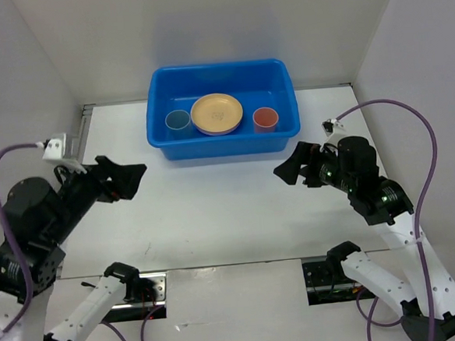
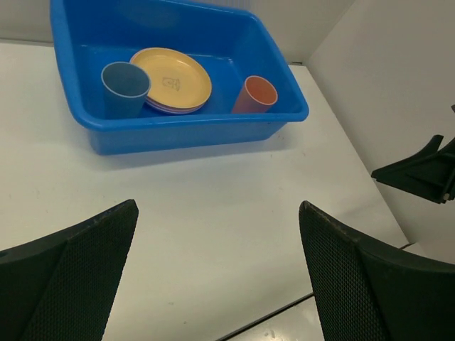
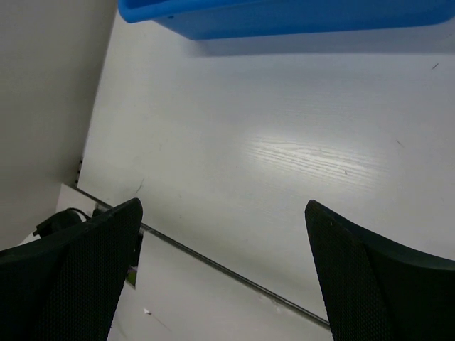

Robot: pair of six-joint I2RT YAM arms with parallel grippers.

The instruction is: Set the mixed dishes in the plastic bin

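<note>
Dishes all appear to sit inside the plastic bin (image 1: 223, 146), which stands at the middle of the table's (image 1: 215, 218) far edge. The yellow-orange plate (image 1: 216, 112) tops a small stack at the bin's centre. A lilac plate (image 2: 170, 109) shows as a thin rim beneath it, and I cannot pick out a pink one separately. The blue cup (image 1: 178, 121) stands upright just beside the stack on the left, and the coral red cup (image 1: 264, 119) stands likewise on the right.

The left gripper (image 1: 126, 177) hangs near the left edge and the right gripper (image 1: 290, 168) near the right edge. Both have their jaws spread wide and carry nothing, and both are apart from the bin.

By my reading the job looks finished, so the main hazard is needless motion. A forward reach by either arm could catch the bin's near wall and shove it towards the far edge, or dip inside and topple a cup. A swing inward could also bring the two grippers together over the bare middle of the tabletop.
</note>
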